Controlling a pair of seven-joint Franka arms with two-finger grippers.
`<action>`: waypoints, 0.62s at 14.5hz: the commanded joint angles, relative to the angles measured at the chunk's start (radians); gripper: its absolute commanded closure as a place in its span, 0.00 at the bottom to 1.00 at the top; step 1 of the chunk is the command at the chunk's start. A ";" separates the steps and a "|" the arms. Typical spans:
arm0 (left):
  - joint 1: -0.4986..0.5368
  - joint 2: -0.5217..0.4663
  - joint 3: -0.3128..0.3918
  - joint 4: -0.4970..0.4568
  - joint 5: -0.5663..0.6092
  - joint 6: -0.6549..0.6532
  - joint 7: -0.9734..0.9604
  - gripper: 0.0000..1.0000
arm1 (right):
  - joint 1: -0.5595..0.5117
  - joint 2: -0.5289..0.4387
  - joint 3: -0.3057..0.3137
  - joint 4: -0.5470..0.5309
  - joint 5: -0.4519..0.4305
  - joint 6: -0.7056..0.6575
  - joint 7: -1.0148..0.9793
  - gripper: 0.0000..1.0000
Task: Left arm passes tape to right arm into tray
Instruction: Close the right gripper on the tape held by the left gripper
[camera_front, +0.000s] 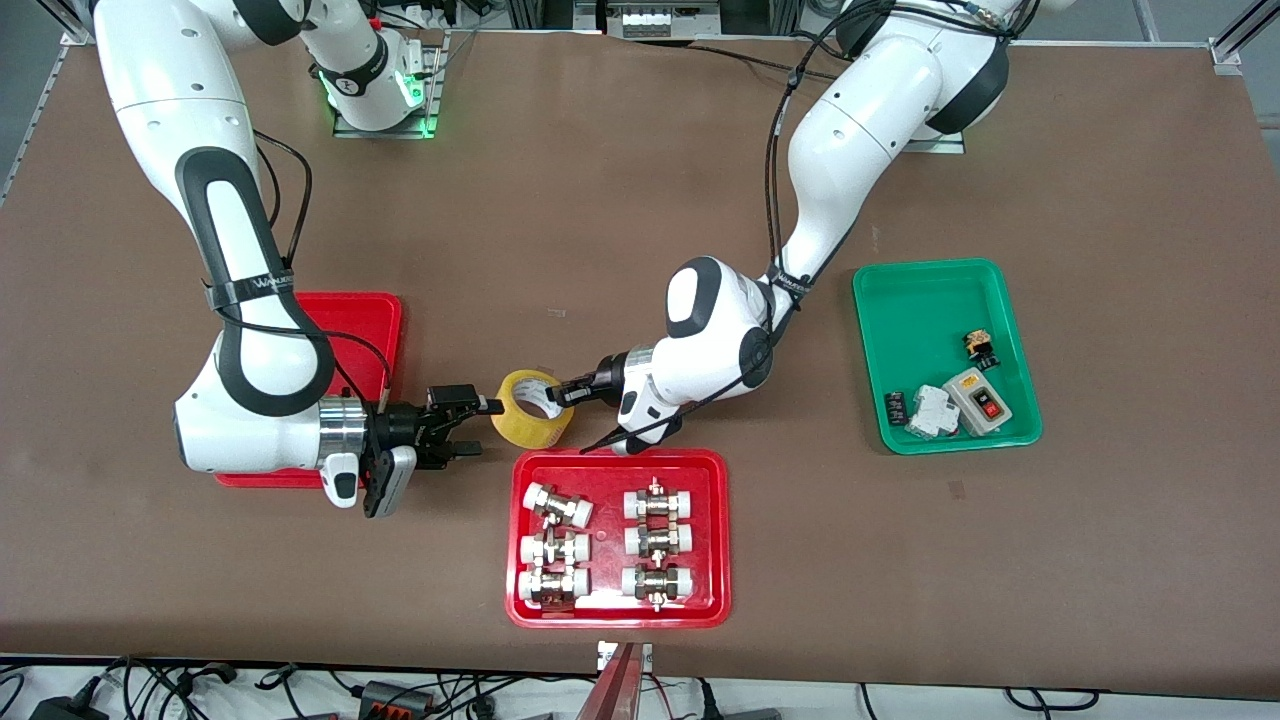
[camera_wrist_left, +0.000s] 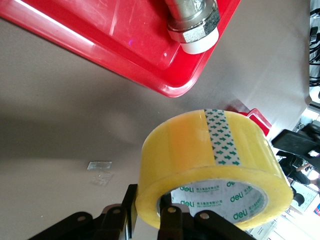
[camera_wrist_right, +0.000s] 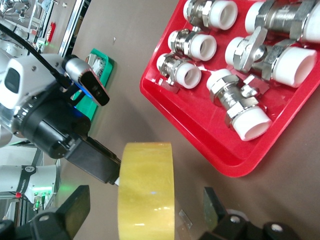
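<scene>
The tape (camera_front: 532, 408), a yellow translucent roll, hangs above the table between the two red trays. My left gripper (camera_front: 558, 393) is shut on it, one finger inside the hollow core and one outside the wall. This shows in the left wrist view, where the left gripper (camera_wrist_left: 150, 212) pinches the tape (camera_wrist_left: 200, 160). My right gripper (camera_front: 478, 428) is open at the roll's other edge. In the right wrist view the right gripper (camera_wrist_right: 145, 210) straddles the tape (camera_wrist_right: 146, 190) with a gap on each side. The tray (camera_front: 365, 320), plain red, lies partly hidden under the right arm.
A wider red tray (camera_front: 720, 530) with several metal-and-white pipe fittings sits just nearer to the front camera than the tape. A green tray (camera_front: 900, 300) with small electrical parts lies toward the left arm's end of the table.
</scene>
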 joint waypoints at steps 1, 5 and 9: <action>-0.011 0.014 0.004 0.042 -0.028 0.006 -0.013 0.99 | 0.002 0.023 0.013 0.009 0.024 -0.012 -0.028 0.00; -0.012 0.016 0.004 0.042 -0.028 0.006 -0.010 0.99 | 0.010 0.021 0.013 0.009 0.024 -0.013 -0.027 0.00; -0.012 0.016 0.004 0.042 -0.028 0.006 -0.012 0.99 | 0.027 0.020 0.013 -0.003 0.024 -0.018 -0.034 0.00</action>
